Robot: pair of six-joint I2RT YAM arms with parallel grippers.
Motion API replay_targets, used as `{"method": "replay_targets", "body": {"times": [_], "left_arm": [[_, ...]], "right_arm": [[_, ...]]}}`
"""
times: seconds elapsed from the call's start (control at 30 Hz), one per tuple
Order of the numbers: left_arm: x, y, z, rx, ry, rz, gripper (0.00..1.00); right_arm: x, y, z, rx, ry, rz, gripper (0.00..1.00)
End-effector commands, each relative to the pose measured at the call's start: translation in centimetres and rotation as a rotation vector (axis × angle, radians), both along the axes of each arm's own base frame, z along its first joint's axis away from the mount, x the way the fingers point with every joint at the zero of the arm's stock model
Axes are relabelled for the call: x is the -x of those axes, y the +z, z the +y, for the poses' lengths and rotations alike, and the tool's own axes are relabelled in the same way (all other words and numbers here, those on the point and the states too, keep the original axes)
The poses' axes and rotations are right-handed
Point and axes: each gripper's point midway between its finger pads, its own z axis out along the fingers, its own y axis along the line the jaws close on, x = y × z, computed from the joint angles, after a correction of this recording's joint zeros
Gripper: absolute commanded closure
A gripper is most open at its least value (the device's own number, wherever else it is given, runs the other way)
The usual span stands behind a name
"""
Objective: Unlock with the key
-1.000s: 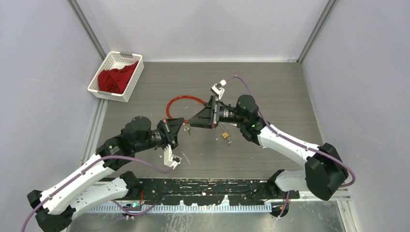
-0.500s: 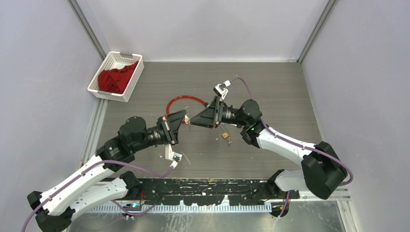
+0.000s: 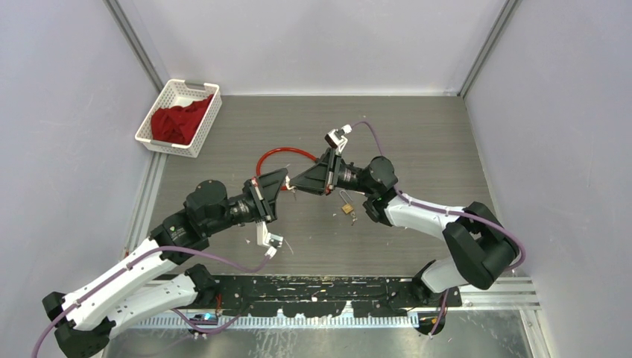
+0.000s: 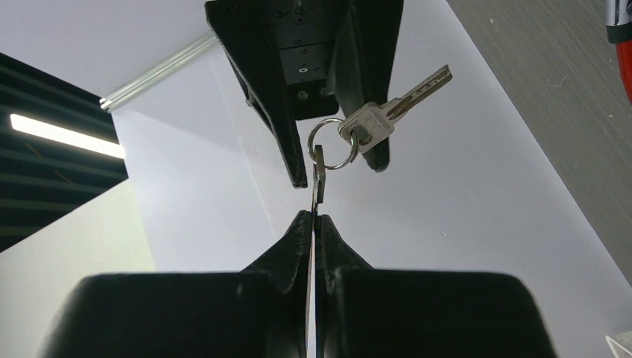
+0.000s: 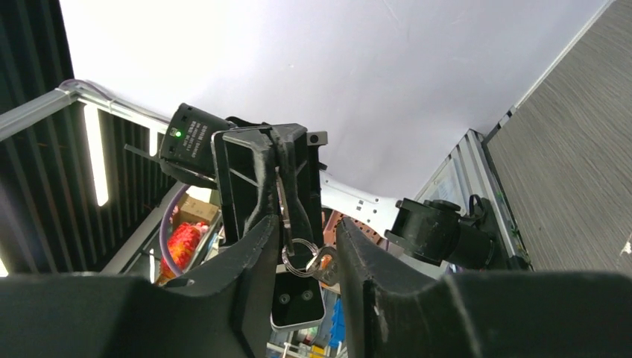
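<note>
Top view: two robot arms reach toward each other above the middle of a grey desk [image 3: 432, 142]. The left end effector [image 3: 285, 186] and right end effector [image 3: 296, 181] meet almost tip to tip in the air. A small brass padlock [image 3: 346, 206] lies on the desk just right of them, under the right arm's wrist. A red cable [image 3: 279, 151] loops on the desk behind them. A white basket [image 3: 210, 119] holding red cloth [image 3: 175, 123] stands at the far left corner.

Left wrist view: the left end effector is closed on a flat key [image 4: 319, 175], seen edge-on and pinched between the two fingertips. A key ring [image 4: 333, 168] hangs through the key's head, and a second key [image 4: 387, 115] juts out from the ring to the right. The right end effector comes in from above with its jaws apart, one finger on each side of the ring.

Right wrist view: the right end effector's two fingers [image 5: 250, 253] stand apart, with the ring and keys in the gap between them. Whether they touch the ring cannot be told. The left end effector faces them head-on.
</note>
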Motion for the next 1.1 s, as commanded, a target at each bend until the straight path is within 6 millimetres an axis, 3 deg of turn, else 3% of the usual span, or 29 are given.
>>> {"method": "replay_targets", "body": {"times": [0.0, 0.1, 0.3, 0.47, 0.6, 0.67, 0.7, 0.73, 0.8, 0.83, 0.93, 1.07], "left_arm": [[-0.2, 3.1, 0.3, 0.088, 0.022, -0.046, 1.00], [-0.3, 3.0, 0.3, 0.086, 0.027, -0.046, 1.00], [-0.6, 3.2, 0.4, 0.091, 0.043, -0.053, 1.00], [-0.7, 3.2, 0.5, 0.095, 0.052, -0.050, 1.00], [-0.5, 3.1, 0.6, 0.096, 0.049, -0.049, 1.00], [-0.5, 3.0, 0.6, 0.100, 0.052, -0.041, 1.00], [-0.5, 2.9, 0.7, 0.103, 0.056, -0.034, 0.96], [-0.6, 2.6, 0.8, 0.098, 0.063, -0.017, 0.83], [-0.7, 1.7, 1.2, 0.082, 0.087, 0.046, 0.46], [-0.8, 1.3, 1.5, 0.081, 0.104, 0.090, 0.37], [-0.9, -0.4, 2.7, 0.070, 0.177, 0.248, 0.27], [0.9, -3.5, 4.3, 0.040, 0.269, 0.615, 0.24]], "right_arm": [[1.1, 4.1, -0.6, -0.139, 0.006, -0.116, 0.62], [1.2, 4.1, -0.5, -0.151, 0.009, -0.116, 0.70], [1.6, 4.1, -0.3, -0.165, 0.040, -0.100, 0.72], [1.5, 3.9, -0.2, -0.156, 0.033, -0.091, 0.82], [0.9, 3.5, -0.1, -0.130, 0.000, -0.083, 0.99], [0.7, 3.3, 0.0, -0.091, -0.010, -0.084, 0.99], [0.6, 3.0, 0.0, -0.058, -0.010, -0.090, 0.99], [0.5, 2.6, 0.0, -0.017, -0.006, -0.093, 0.99], [0.0, 1.3, 0.0, 0.115, -0.012, -0.139, 0.99], [-0.2, 0.5, -0.1, 0.193, -0.018, -0.163, 0.99], [-0.6, -1.8, -1.1, 0.448, -0.030, -0.261, 0.99], [-0.3, -3.4, -2.5, 0.615, -0.006, -0.325, 0.99]]}}
